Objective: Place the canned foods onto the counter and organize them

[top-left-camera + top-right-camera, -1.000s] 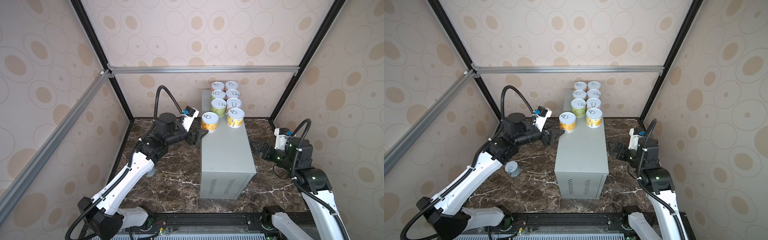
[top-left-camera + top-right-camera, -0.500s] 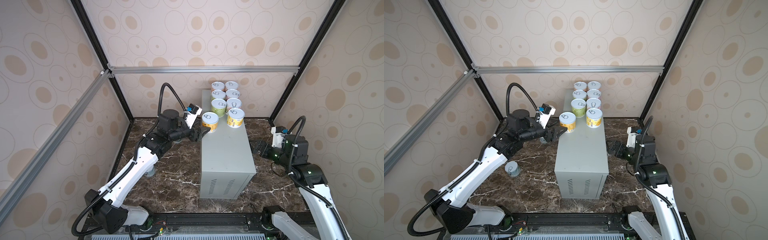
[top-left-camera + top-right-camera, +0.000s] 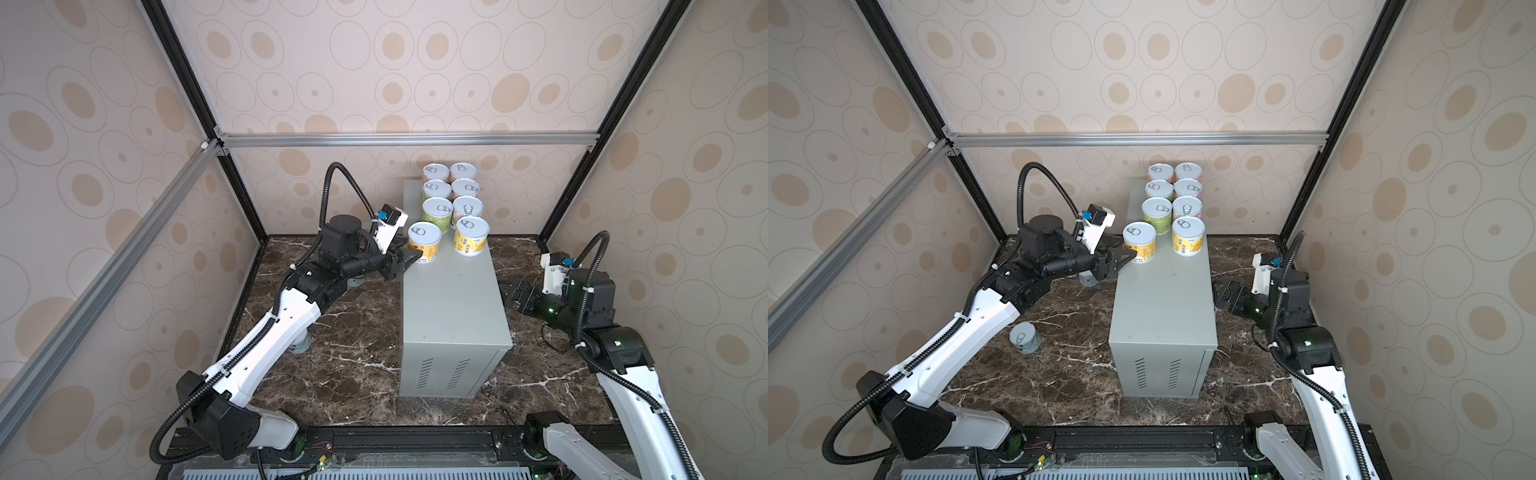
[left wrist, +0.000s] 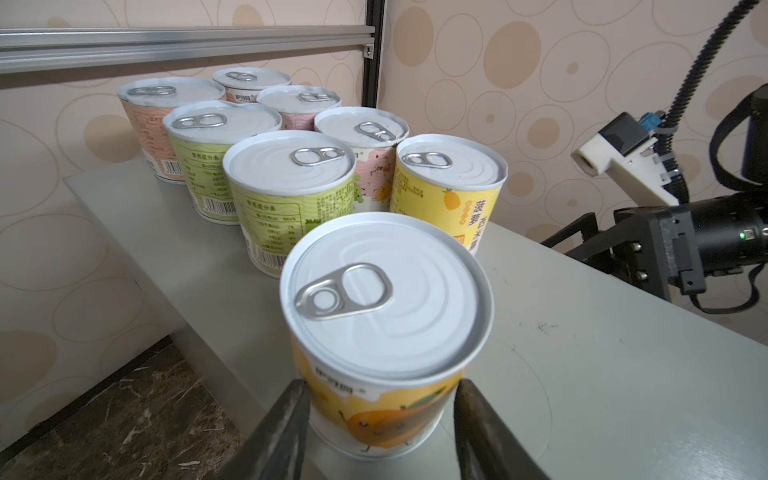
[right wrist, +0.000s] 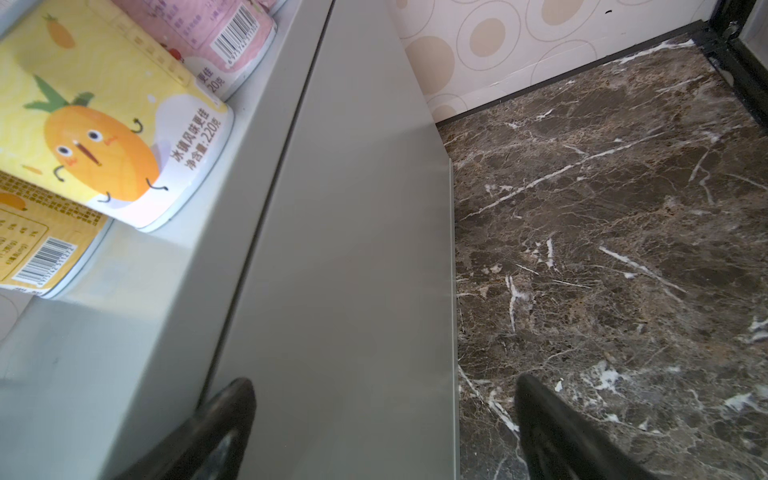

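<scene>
Left wrist view: the left gripper [image 4: 381, 388] pinches the orange can [image 4: 386, 316] low on its label, one finger against either side. The can stands upright on the counter [image 4: 602, 374], close to its left edge. Just behind it stands a green can [image 4: 286, 183], with a yellow can [image 4: 453, 183] alongside. Five more cans beyond them fill out two rows of four running toward the back wall. Both top views show eight cans on the counter, lids up, with the front half of its top bare. The orange can seems to sit slightly out of line with its row, so this grip looks like a last straightening nudge. Two are left on the marble [image 3: 1084, 386]: a pale can [image 3: 1025, 337] beside the left arm, and what looks like a second can [image 3: 1088, 279], half hidden under the left gripper. The right gripper [image 5: 384, 384], fingers spread and empty, hangs beside the counter's right wall. By this count, the job looks roughly four-fifths done.
</scene>
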Action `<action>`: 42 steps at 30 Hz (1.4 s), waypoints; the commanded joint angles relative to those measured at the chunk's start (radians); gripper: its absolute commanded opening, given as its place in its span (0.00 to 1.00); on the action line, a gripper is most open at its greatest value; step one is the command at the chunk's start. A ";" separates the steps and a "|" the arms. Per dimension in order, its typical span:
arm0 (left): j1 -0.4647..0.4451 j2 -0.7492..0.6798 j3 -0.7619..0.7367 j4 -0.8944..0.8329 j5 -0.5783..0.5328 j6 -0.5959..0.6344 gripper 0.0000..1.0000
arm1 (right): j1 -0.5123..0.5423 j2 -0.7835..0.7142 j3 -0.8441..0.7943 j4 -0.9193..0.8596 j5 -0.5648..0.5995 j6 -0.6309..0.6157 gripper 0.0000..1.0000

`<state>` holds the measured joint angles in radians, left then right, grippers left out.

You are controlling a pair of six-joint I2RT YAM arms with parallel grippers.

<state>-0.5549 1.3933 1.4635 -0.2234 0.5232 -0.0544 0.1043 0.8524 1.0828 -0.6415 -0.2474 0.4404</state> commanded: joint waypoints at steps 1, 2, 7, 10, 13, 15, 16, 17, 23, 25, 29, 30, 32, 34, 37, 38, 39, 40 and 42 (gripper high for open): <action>0.008 0.012 0.052 0.034 0.030 0.009 0.52 | -0.004 -0.015 0.011 0.021 -0.002 -0.003 1.00; 0.008 0.014 0.052 0.037 0.031 0.007 0.51 | -0.003 -0.016 0.011 0.021 -0.003 -0.003 0.99; 0.006 0.027 0.052 0.056 0.031 -0.010 0.48 | -0.004 -0.022 0.007 0.022 -0.001 -0.003 1.00; 0.006 0.039 0.058 0.060 0.036 -0.015 0.46 | -0.004 -0.025 0.003 0.025 0.000 -0.004 1.00; 0.004 0.050 0.064 0.065 0.041 -0.019 0.43 | -0.004 -0.028 0.000 0.026 0.002 -0.003 0.99; 0.003 0.056 0.070 0.068 0.044 -0.020 0.42 | -0.005 -0.030 0.000 0.026 0.003 -0.004 0.99; 0.000 0.059 0.072 0.068 0.044 -0.022 0.42 | -0.004 -0.030 -0.001 0.026 0.002 -0.004 1.00; -0.002 0.062 0.075 0.072 0.046 -0.022 0.41 | -0.004 -0.031 -0.001 0.026 0.001 -0.003 1.00; -0.013 0.080 0.086 0.073 0.047 -0.019 0.39 | -0.004 -0.039 -0.007 0.028 0.004 -0.004 1.00; -0.016 0.087 0.093 0.071 0.050 -0.018 0.39 | -0.004 -0.040 -0.009 0.029 0.004 -0.005 1.00; -0.026 0.102 0.108 0.067 0.053 -0.013 0.39 | -0.003 -0.043 -0.010 0.031 0.005 -0.005 1.00; -0.028 0.105 0.109 0.068 0.054 -0.012 0.39 | -0.004 -0.042 -0.011 0.030 0.004 -0.005 1.00; -0.032 0.110 0.113 0.067 0.052 -0.008 0.39 | -0.003 -0.044 -0.011 0.031 0.005 -0.005 1.00; -0.035 0.114 0.113 0.068 0.052 -0.006 0.39 | -0.004 -0.044 -0.013 0.029 0.007 -0.005 1.00; -0.037 0.113 0.111 0.066 0.045 -0.001 0.39 | -0.004 -0.046 -0.016 0.032 0.006 -0.005 1.00; -0.037 0.115 0.113 0.065 0.044 -0.001 0.39 | -0.004 -0.045 -0.015 0.032 0.006 -0.005 1.00; -0.036 0.115 0.114 0.063 0.045 0.000 0.39 | -0.004 -0.046 -0.016 0.033 0.006 -0.005 1.00; -0.036 0.116 0.115 0.065 0.047 -0.002 0.39 | -0.003 -0.047 -0.016 0.033 0.005 -0.005 1.00; -0.039 0.122 0.121 0.064 0.048 -0.004 0.39 | -0.003 -0.044 -0.015 0.033 0.005 -0.004 1.00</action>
<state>-0.5842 1.5036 1.5311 -0.1753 0.5583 -0.0746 0.1043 0.8196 1.0821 -0.6292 -0.2462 0.4400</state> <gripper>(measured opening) 0.392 0.995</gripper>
